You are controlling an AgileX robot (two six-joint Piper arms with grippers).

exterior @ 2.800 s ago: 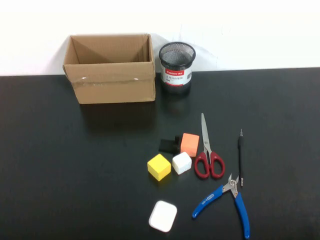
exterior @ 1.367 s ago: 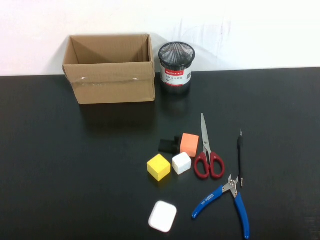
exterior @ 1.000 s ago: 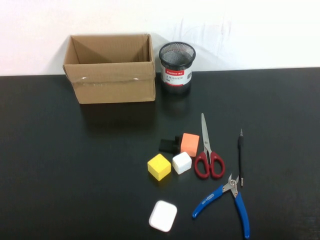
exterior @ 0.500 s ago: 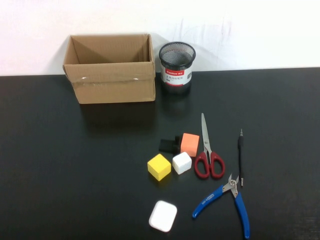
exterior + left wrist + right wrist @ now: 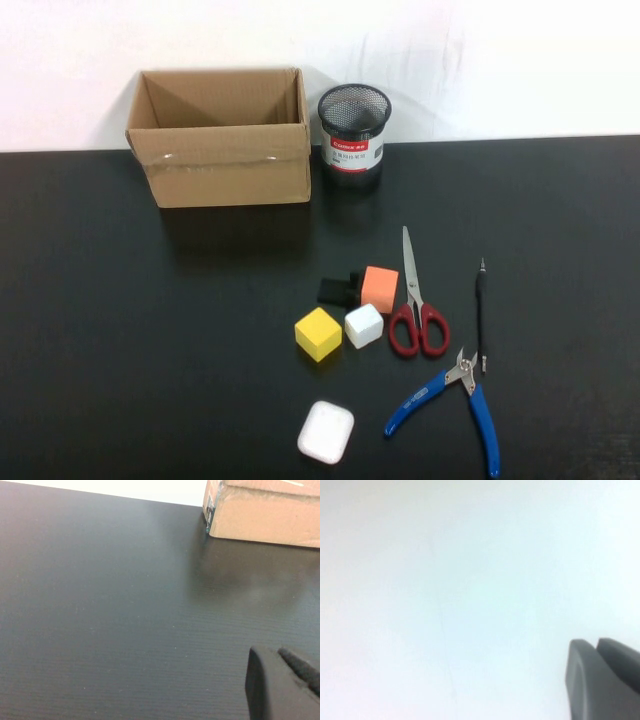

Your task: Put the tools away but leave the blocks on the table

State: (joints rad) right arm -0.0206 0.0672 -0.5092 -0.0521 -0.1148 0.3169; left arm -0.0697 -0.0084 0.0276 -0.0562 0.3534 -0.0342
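In the high view, red-handled scissors (image 5: 413, 305), a thin black screwdriver (image 5: 480, 312) and blue-handled pliers (image 5: 460, 402) lie on the right of the black table (image 5: 150, 330). Just left of the scissors sit an orange block (image 5: 379, 288), a black block (image 5: 335, 291), a white cube (image 5: 363, 326) and a yellow cube (image 5: 318, 333). Neither arm shows in the high view. My left gripper (image 5: 277, 651) is shut and empty, high over bare table away from the box. My right gripper (image 5: 596, 642) is shut and empty, facing a plain white wall.
An open cardboard box (image 5: 220, 140) stands at the back left, its corner also in the left wrist view (image 5: 260, 510). A black mesh pen cup (image 5: 353, 135) stands right of it. A flat white rounded case (image 5: 325, 432) lies near the front edge.
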